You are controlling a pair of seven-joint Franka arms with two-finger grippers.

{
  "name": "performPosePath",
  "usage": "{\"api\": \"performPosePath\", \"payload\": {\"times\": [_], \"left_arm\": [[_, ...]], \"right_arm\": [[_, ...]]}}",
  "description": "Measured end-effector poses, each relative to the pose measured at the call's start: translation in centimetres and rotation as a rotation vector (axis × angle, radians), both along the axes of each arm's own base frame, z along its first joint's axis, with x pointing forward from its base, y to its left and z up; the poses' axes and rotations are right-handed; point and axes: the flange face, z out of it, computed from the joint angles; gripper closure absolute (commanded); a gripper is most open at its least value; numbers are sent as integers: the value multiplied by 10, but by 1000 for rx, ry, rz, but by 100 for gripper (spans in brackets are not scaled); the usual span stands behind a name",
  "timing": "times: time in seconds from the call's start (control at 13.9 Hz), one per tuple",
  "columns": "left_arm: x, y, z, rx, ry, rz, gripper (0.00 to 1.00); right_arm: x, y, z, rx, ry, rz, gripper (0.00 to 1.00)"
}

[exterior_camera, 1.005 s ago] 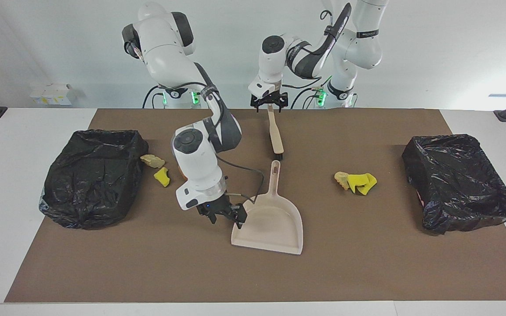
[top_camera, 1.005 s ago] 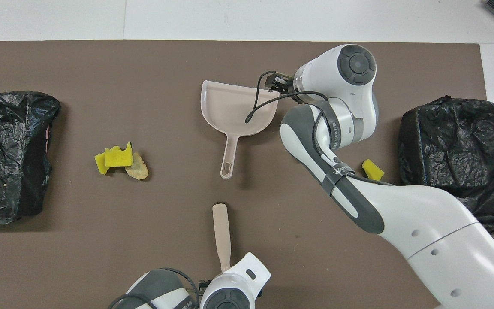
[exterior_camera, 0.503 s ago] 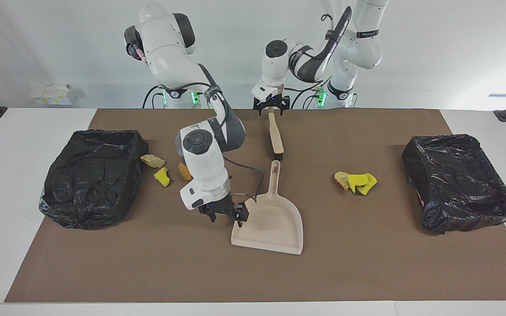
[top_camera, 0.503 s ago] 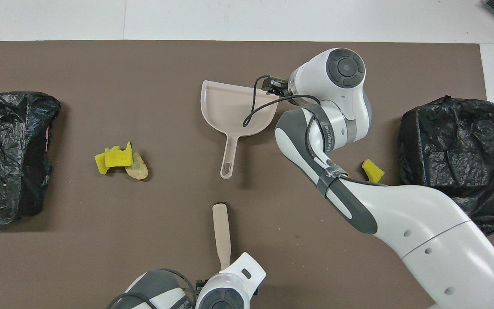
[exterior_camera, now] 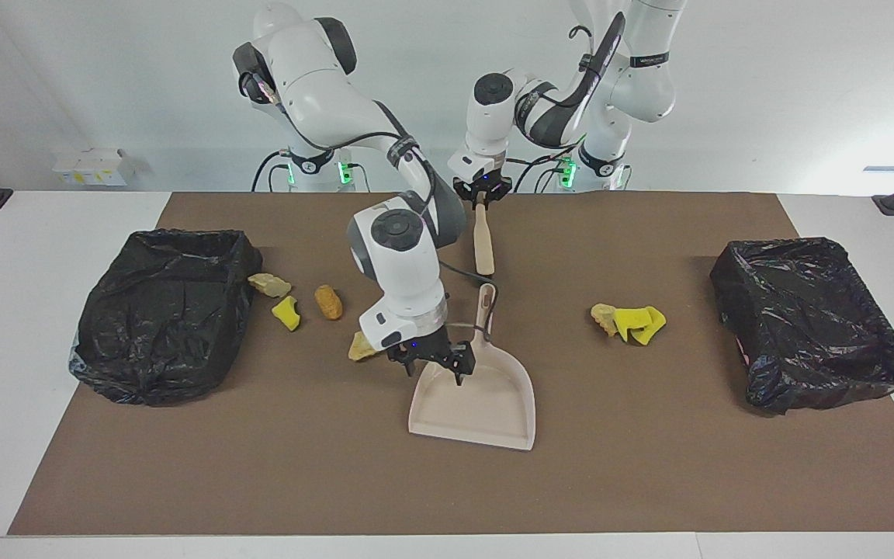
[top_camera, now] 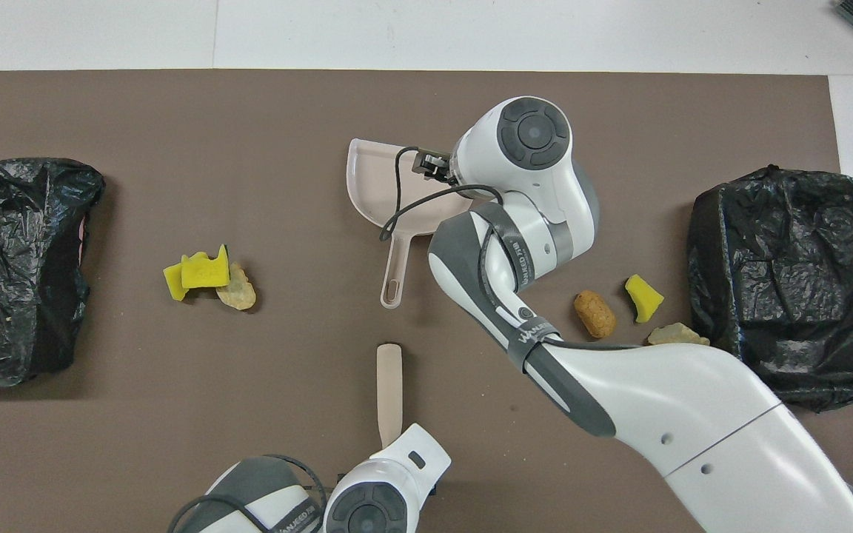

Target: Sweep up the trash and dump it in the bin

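My left gripper [exterior_camera: 482, 191] is shut on the top of the tan brush [exterior_camera: 483, 237], whose handle [top_camera: 389, 389] points toward the beige dustpan [exterior_camera: 486, 400]. My right gripper [exterior_camera: 439, 363] hangs open over the dustpan's [top_camera: 375, 178] raised rim, on the side toward the right arm's end. Trash lies in two groups. A yellow sponge bit [exterior_camera: 637, 322] and a tan chunk [top_camera: 238, 289] sit toward the left arm's end. A tan chunk [exterior_camera: 268, 285], a yellow bit [exterior_camera: 286, 312], an orange-brown lump [exterior_camera: 328, 302] and another tan chunk [exterior_camera: 360, 347] lie toward the right arm's end.
Two bins lined with black bags stand on the brown mat, one [exterior_camera: 164, 310] at the right arm's end and one [exterior_camera: 812, 318] at the left arm's end. The right arm stretches low over the mat between its base and the dustpan.
My left gripper came down and shut on the brush handle, shifting the brush slightly. My right gripper slid over the dustpan's rim, uncovering the orange-brown lump and a tan chunk.
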Motion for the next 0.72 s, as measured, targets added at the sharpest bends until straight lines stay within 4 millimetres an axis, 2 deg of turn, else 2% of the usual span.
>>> {"api": "performPosePath", "payload": {"times": [0.14, 0.29, 0.5, 0.72], "left_arm": [[24, 16, 11, 9, 22, -9, 100], [54, 40, 35, 16, 52, -14, 100], [88, 88, 79, 1, 73, -20, 100], [112, 150, 108, -21, 75, -11, 100]], "right_arm": [[-17, 26, 4, 0, 17, -2, 2], [-37, 46, 6, -17, 47, 17, 2], [-69, 55, -2, -55, 94, 52, 3], [-105, 55, -16, -90, 148, 82, 4]]}}
